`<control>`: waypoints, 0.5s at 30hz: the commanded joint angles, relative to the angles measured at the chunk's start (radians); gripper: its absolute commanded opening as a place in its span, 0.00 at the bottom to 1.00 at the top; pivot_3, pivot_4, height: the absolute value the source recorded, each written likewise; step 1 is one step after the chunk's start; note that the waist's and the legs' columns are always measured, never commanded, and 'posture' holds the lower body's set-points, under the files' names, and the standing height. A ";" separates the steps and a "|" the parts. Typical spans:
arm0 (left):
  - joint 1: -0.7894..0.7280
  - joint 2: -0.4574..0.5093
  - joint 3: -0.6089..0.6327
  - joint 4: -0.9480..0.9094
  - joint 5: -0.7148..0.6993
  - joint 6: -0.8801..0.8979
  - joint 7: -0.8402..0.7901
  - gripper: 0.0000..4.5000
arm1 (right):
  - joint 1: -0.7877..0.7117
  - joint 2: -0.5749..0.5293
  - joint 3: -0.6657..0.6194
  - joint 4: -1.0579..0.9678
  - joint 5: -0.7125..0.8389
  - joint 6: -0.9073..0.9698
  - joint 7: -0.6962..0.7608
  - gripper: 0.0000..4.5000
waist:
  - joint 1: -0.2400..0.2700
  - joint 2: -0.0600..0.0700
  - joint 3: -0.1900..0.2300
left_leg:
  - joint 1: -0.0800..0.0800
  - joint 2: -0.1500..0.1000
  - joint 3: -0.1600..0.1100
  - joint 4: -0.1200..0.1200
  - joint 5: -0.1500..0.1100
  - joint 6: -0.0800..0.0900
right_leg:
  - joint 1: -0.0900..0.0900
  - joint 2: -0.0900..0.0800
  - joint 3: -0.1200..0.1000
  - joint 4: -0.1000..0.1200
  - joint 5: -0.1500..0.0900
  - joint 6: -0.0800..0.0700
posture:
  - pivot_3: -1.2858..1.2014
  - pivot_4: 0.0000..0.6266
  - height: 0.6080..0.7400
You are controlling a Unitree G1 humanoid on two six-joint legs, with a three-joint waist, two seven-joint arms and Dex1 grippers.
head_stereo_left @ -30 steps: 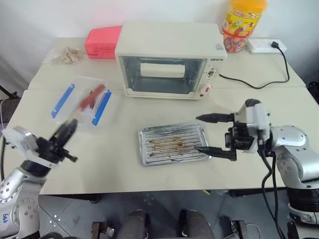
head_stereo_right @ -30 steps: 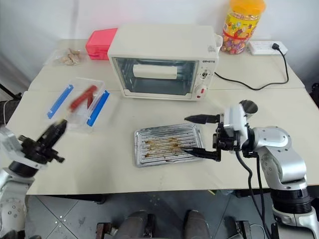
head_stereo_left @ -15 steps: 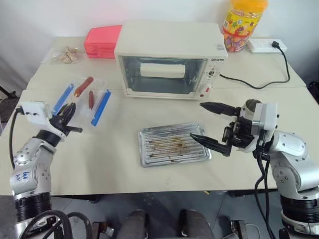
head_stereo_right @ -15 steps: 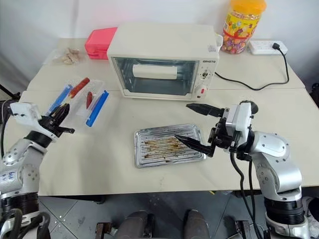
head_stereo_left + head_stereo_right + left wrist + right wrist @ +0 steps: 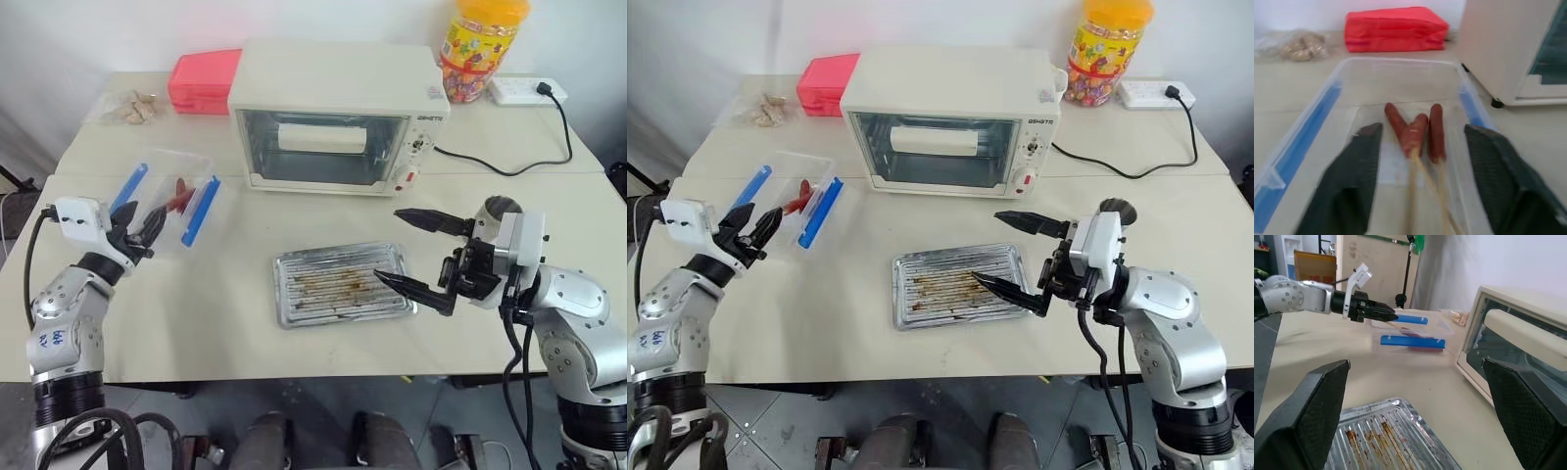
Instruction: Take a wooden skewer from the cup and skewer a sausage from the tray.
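Jaws, left: the left gripper (image 5: 1420, 196) stands parted and grasps nothing, its two black fingers (image 5: 1349, 191) straddling the near end of the clear plastic box with blue clips (image 5: 165, 202).
Jaws, right: the right gripper (image 5: 423, 255) is spread wide and empty, one finger reaching over the right edge of the shallow silver metal baking tray with brown-stained ridges (image 5: 340, 284).
Between left fingers: three small red sausages (image 5: 1413, 132) lie side by side in the box; at least two already carry thin pale wooden sticks (image 5: 1418, 196) running back toward the gripper.
Tray: no sausage visible on it, only grease marks.
Cup: a dark round rim (image 5: 497, 207) shows just behind the right gripper; likely the metal tumbler, though I cannot tell for sure.
Handling, sausage: light, soft, probably slick; a hard pinch would dent it or squirt it aside.
Handling, stick: stiff but thin, easily snapped or rolled.
Where to hold: on the stick just behind the meat, or mid-sausage with a gentle squeeze.
Surroundings: cream toaster oven (image 5: 338, 116) behind the tray, red box (image 5: 206, 81) at the table's far left.
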 commanded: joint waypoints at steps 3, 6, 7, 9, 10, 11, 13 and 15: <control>0.103 0.213 0.000 -0.230 -0.152 0.016 -0.405 1.00 | 0.080 -0.090 -0.107 0.006 0.031 -0.033 0.085 1.00 | -0.002 0.000 0.000 | -0.001 0.000 0.000 0.000 0.000 0.000 | 0.000 0.000 0.000 -0.001 0.000 0.000 | 0.52 0.24 1.00; 0.219 0.312 -0.029 -0.244 -0.124 -0.042 -0.590 1.00 | 0.163 -0.120 -0.137 0.045 0.020 -0.077 0.155 1.00 | 0.001 0.002 0.000 | 0.001 -0.001 0.001 -0.001 0.000 0.000 | 0.001 -0.001 0.002 -0.003 0.000 0.000 | 0.52 0.24 1.00; 0.260 0.325 -0.028 -0.243 -0.127 -0.050 -0.632 1.00 | 0.198 -0.124 -0.142 0.065 0.007 -0.104 0.184 1.00 | 0.001 0.003 0.000 | 0.002 -0.001 0.002 -0.002 0.000 0.000 | 0.002 -0.001 0.002 -0.005 0.000 0.000 | 0.52 0.24 1.00; 0.305 0.332 -0.039 -0.226 -0.097 -0.081 -0.664 1.00 | 0.245 -0.125 -0.146 0.100 -0.012 -0.147 0.220 1.00 | 0.001 0.003 0.001 | 0.002 0.000 0.005 -0.003 0.000 0.000 | 0.002 0.000 0.002 -0.006 0.000 0.000 | 0.52 0.24 1.00; 0.313 0.326 -0.052 -0.207 -0.060 -0.108 -0.657 1.00 | 0.264 -0.123 -0.142 0.119 -0.029 -0.178 0.236 1.00 | 0.001 0.003 0.001 | 0.002 0.001 0.005 -0.003 0.000 0.000 | 0.002 0.000 0.002 -0.006 0.000 0.000 | 0.52 0.24 1.00; 0.312 0.316 -0.064 -0.187 -0.035 -0.126 -0.644 1.00 | 0.281 -0.121 -0.137 0.138 -0.044 -0.204 0.250 1.00 | 0.002 0.003 0.001 | 0.002 0.001 0.006 -0.003 0.000 0.001 | 0.002 0.000 0.002 -0.006 0.000 0.000 | 0.52 0.24 1.00; 0.300 0.290 -0.092 -0.145 0.006 -0.173 -0.626 1.00 | 0.315 -0.110 -0.131 0.183 -0.081 -0.276 0.274 1.00 | 0.002 0.003 0.001 | 0.003 0.001 0.007 -0.003 0.000 0.001 | 0.002 0.000 0.004 -0.006 0.000 0.000 | 0.52 0.24 1.00; 0.293 0.259 -0.103 -0.141 0.016 -0.187 -0.598 1.00 | 0.341 -0.104 -0.130 0.201 -0.094 -0.317 0.283 1.00 | 0.003 0.003 0.001 | 0.003 0.000 0.007 -0.003 0.000 0.001 | 0.002 0.000 0.004 -0.006 0.000 0.000 | 0.52 0.24 1.00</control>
